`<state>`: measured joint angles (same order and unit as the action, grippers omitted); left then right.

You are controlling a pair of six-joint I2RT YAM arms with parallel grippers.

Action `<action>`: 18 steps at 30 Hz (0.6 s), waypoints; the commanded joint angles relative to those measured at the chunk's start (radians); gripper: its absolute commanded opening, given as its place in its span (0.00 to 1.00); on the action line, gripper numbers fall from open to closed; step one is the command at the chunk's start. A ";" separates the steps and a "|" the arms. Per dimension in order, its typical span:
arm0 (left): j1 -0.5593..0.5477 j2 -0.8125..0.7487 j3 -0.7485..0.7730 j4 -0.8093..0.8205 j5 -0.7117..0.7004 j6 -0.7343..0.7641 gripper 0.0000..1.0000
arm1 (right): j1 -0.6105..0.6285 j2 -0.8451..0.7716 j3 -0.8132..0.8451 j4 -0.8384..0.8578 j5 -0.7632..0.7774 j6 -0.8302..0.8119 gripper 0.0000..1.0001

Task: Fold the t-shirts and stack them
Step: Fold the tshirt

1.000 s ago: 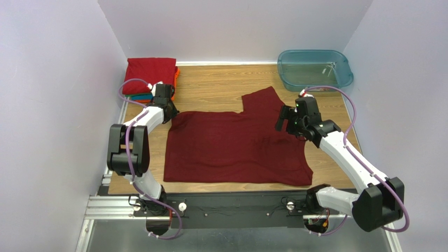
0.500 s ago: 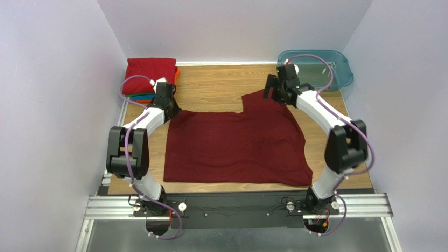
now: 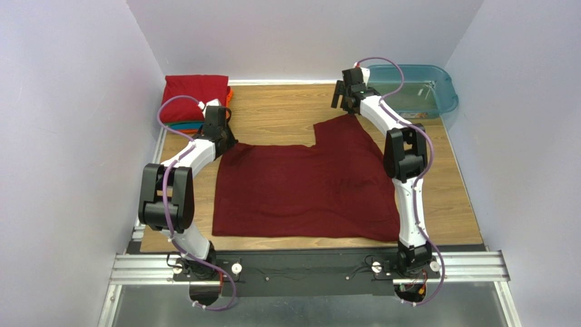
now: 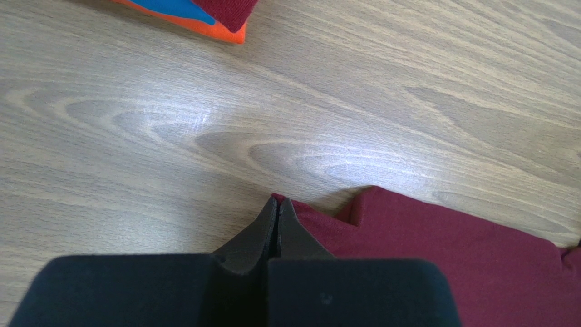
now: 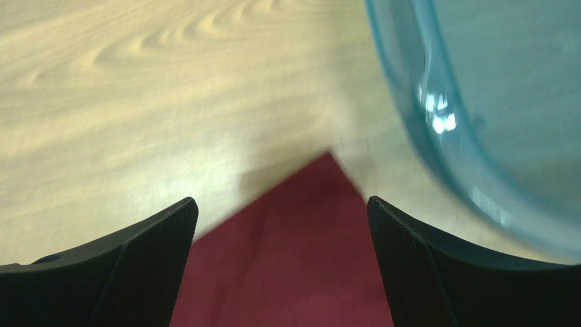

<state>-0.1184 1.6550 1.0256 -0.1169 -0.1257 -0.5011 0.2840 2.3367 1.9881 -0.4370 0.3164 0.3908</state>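
I see a translucent teal plastic tub with rounded corners standing at the far right corner of the light wooden table. A silver metal rail runs along the near edge of the table. Pale lilac walls close three sides.

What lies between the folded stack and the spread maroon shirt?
Only bare wooden tabletop, shown in the left wrist view, between the folded stack and the maroon shirt.

The right hand swings from above the maroon t-shirt's right side out to its far tip, near the counter's far edge beside the tub.
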 commanded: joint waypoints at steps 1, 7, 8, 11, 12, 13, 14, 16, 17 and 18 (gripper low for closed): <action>-0.004 -0.004 0.016 0.011 -0.012 0.012 0.00 | -0.029 0.110 0.119 0.001 0.035 -0.043 1.00; -0.004 0.005 0.013 0.008 0.003 0.021 0.00 | -0.043 0.211 0.210 0.001 0.027 -0.067 0.97; -0.004 0.008 0.013 0.006 0.001 0.019 0.00 | -0.048 0.214 0.213 0.001 0.015 -0.066 0.93; -0.004 0.011 0.016 0.006 0.001 0.018 0.00 | -0.046 0.227 0.206 0.000 0.006 -0.061 0.82; -0.004 0.012 0.017 0.003 0.003 0.016 0.00 | -0.046 0.227 0.187 0.001 0.007 -0.061 0.80; -0.004 0.011 0.018 0.005 0.000 0.018 0.00 | -0.046 0.224 0.176 0.000 0.007 -0.058 0.78; -0.004 0.012 0.016 0.002 -0.005 0.018 0.00 | -0.046 0.220 0.166 0.001 0.007 -0.058 0.75; -0.004 0.011 0.014 -0.003 -0.011 0.016 0.00 | -0.046 0.199 0.120 0.001 0.010 -0.050 0.68; -0.004 0.011 0.013 -0.003 -0.012 0.016 0.00 | -0.046 0.190 0.100 0.003 0.010 -0.047 0.66; -0.004 0.009 0.013 -0.003 -0.012 0.015 0.00 | -0.048 0.175 0.089 0.001 0.009 -0.043 0.63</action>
<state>-0.1184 1.6554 1.0256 -0.1162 -0.1261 -0.4969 0.2512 2.5240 2.1384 -0.4038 0.3225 0.3386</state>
